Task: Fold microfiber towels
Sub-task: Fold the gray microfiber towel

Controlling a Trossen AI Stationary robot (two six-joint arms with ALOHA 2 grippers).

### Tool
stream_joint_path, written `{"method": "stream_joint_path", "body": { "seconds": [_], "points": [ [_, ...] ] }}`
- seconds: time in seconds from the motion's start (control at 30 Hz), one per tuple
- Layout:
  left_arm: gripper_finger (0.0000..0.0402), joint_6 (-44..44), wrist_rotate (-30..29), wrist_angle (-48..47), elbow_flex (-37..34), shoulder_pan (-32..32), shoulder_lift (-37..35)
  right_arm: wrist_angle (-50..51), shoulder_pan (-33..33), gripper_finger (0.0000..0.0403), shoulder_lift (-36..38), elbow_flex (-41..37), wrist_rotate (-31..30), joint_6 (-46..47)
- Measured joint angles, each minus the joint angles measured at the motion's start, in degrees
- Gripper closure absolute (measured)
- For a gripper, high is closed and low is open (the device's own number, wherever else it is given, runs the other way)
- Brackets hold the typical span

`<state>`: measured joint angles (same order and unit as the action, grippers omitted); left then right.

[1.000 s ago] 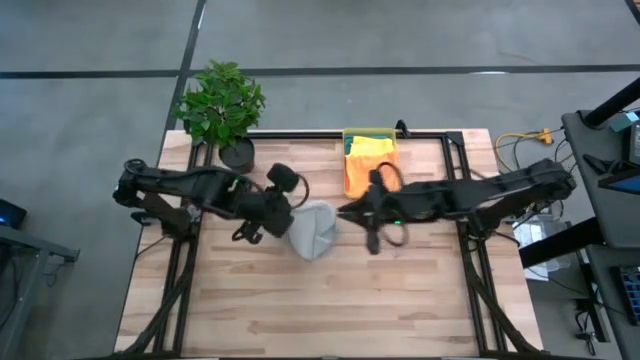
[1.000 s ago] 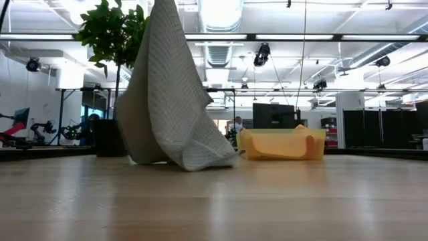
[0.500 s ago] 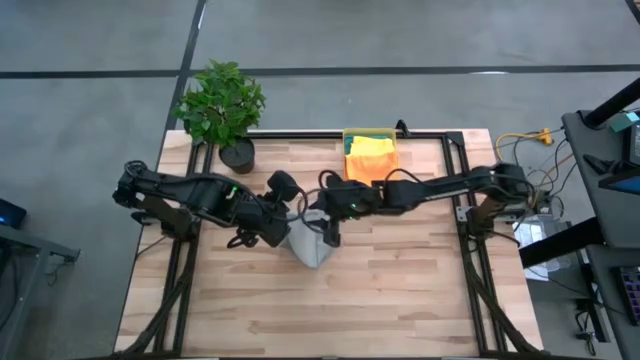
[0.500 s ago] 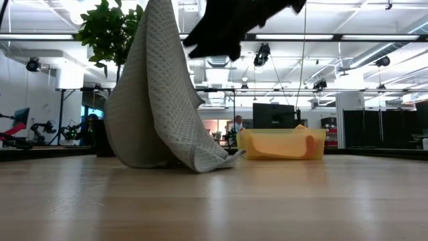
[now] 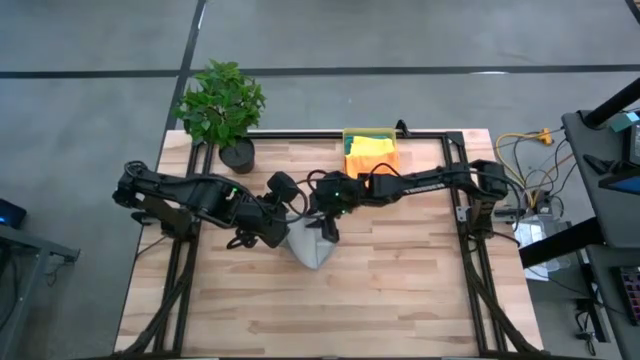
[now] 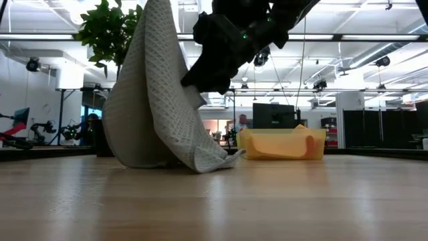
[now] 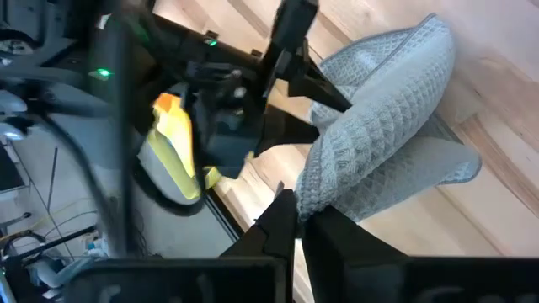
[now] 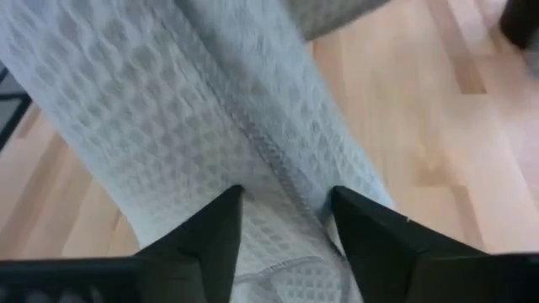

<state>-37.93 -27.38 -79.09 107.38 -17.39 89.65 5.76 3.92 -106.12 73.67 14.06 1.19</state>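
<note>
Hanging in a tall drape near the middle of the table, the light grey towel (image 6: pixel 157 94) is pinched at its top by the left gripper (image 7: pixel 295 220), whose two fingers are pressed together on a bunched corner, while its lower folds rest on the wood a little left of centre in the low view. The right gripper (image 8: pixel 282 220) has its fingers spread, with a hemmed edge of the cloth running between them but not yet clamped, as far as the right wrist view shows. Seen from above, this gripper (image 5: pixel 325 222) sits just beside the cloth's upper right side, and the left arm reaches in from the left of the frame. The towel's long axis runs roughly vertical, from the pinched corner down to the tabletop, so the free hem lies directly in front of the right fingers. My judgement is that the next move calls for closing on that hem, so both arms can stretch the cloth flat. Behind, at upper centre of the high view, the yellow bin (image 5: pixel 370 133) holds yellow and orange towels (image 5: pixel 368 158), beside a potted plant (image 5: pixel 222 108).
</note>
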Motion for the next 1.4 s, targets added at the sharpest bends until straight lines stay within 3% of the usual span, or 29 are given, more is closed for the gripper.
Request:
{"method": "stream_joint_path", "body": {
  "seconds": [0.1,0.23,0.43,0.67,0.93,1.13,1.23,1.4],
  "points": [
    [0.0401,0.00,0.02,0.00,-0.03,0.02,0.00,-0.19,-0.02,0.0274,-0.19,-0.03,0.07,-0.39],
    [0.0401,0.04,0.02,-1.00,-0.07,0.09,0.00,0.91,0.04,0.0376,1.47,-0.02,-0.14,-0.61],
    [0.0401,2.90,0.09,-2.66,-0.86,0.28,0.00,11.35,-0.86,0.0393,8.04,0.54,-4.93,0.34],
    [0.0401,16.57,1.51,-2.93,-2.05,1.63,0.12,28.83,-5.79,0.0394,18.56,2.12,-13.41,1.88],
    [0.0401,30.60,17.58,2.04,-2.79,3.96,4.04,33.72,-12.94,0.0394,25.52,2.12,-14.21,10.63],
    [0.0401,31.67,21.64,3.86,-2.11,3.84,7.69,38.33,-17.16,0.0394,26.18,4.32,-14.16,16.64],
    [0.0401,32.24,29.86,3.94,-2.02,3.82,7.45,39.16,-20.14,0.0394,26.33,5.75,-13.82,19.15],
    [0.0401,39.85,49.22,6.44,-2.27,3.38,7.37,38.63,-25.11,0.0394,25.00,5.86,-8.40,25.46]
  ]
}}
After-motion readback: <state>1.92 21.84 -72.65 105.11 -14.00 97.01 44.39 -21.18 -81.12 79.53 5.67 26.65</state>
